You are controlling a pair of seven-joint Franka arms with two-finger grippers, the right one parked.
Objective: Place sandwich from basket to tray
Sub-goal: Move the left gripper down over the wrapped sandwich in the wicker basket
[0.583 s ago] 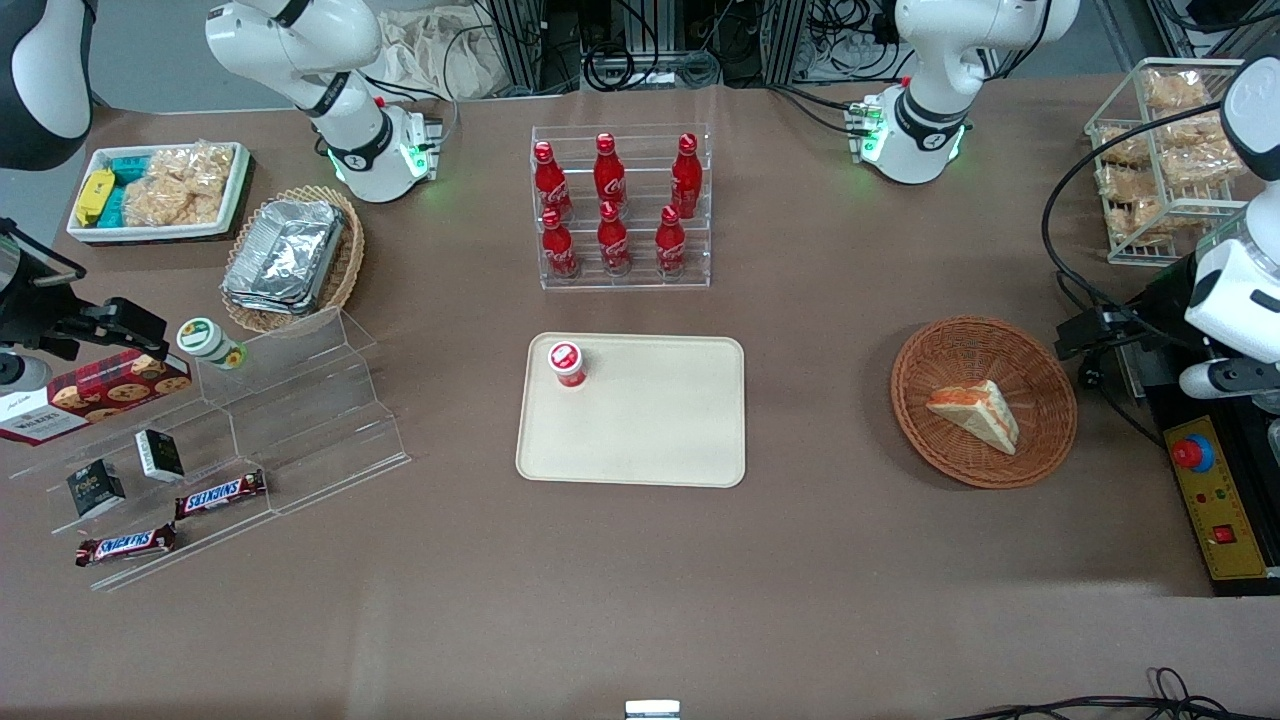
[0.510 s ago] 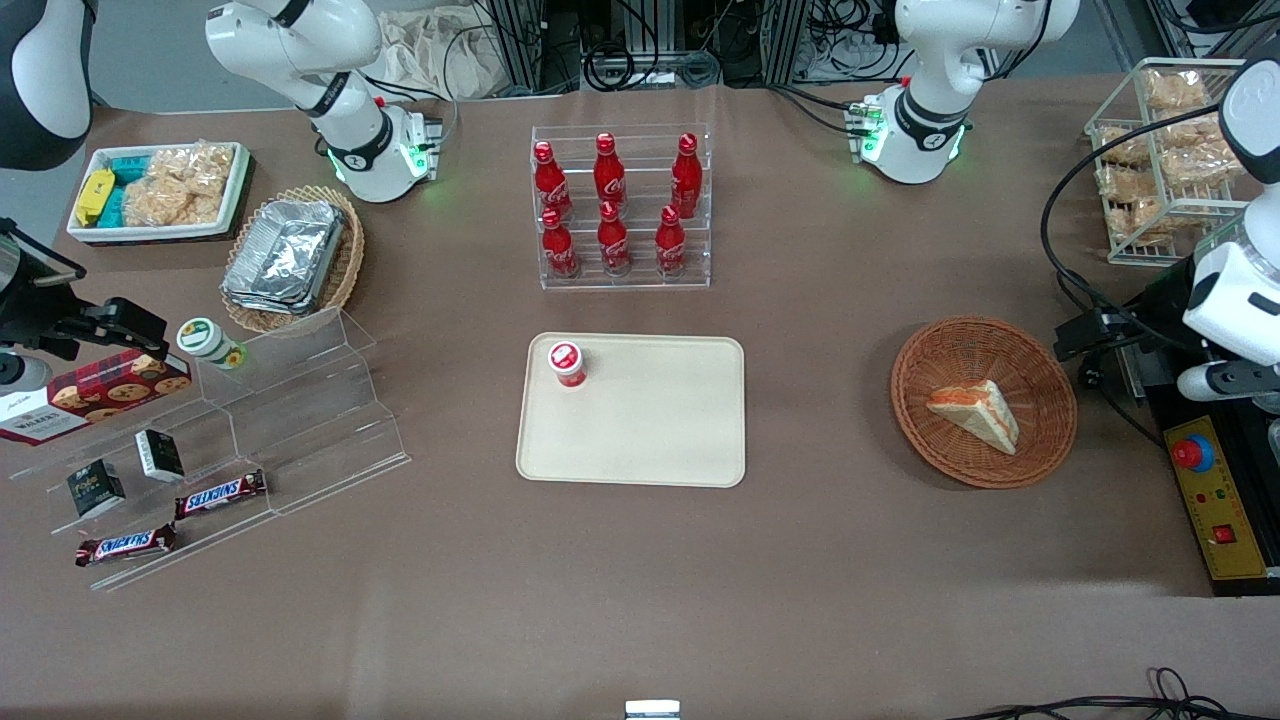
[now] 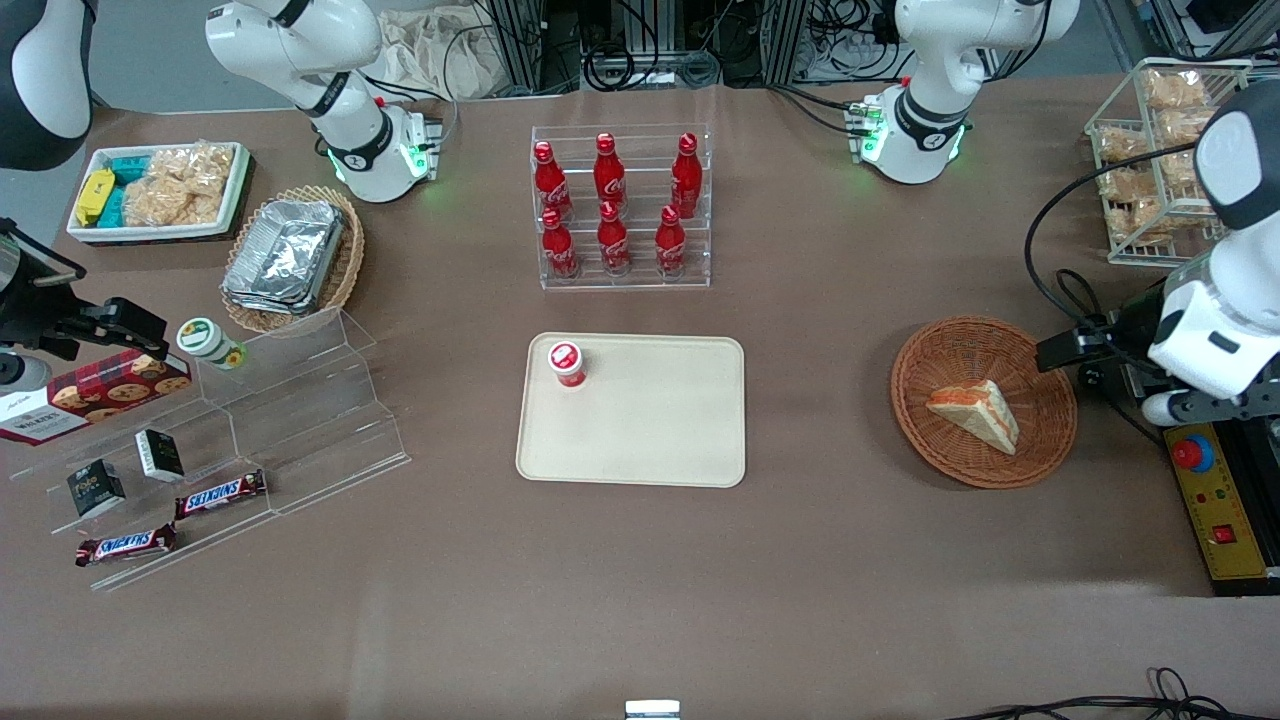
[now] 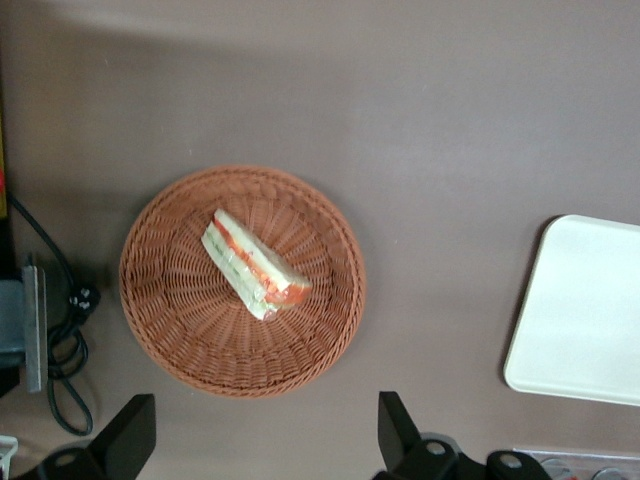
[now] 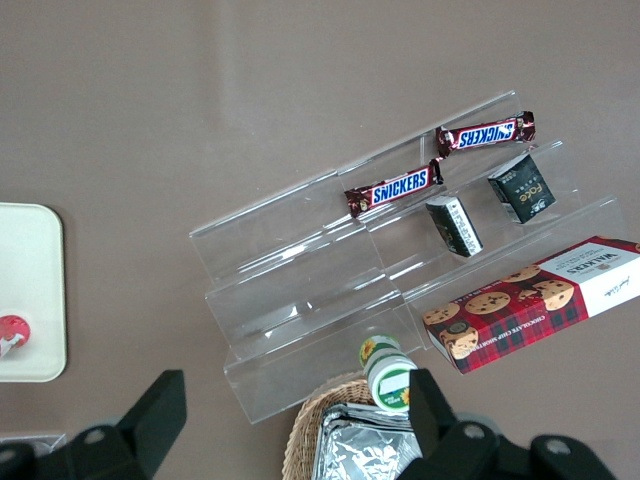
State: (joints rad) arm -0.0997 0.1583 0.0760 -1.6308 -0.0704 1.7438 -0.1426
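step: approach | black two-finger gripper (image 4: 262,450) spread wide, empty, high beside round reddish-brown wicker basket (image 4: 160,330) | white triangular sandwich (image 4: 252,266) below, inside basket | advice: centre, descend, pinch bread faces | cream plastic tray (image 3: 655,440) well apart

A brown table (image 3: 640,600) fills nearly the whole scene, evenly lit from above with soft shadows. Past its edge farthest from the front camera, metal framing (image 3: 560,40) and tangled black cables (image 3: 640,65) crowd a grey floor (image 3: 150,60).
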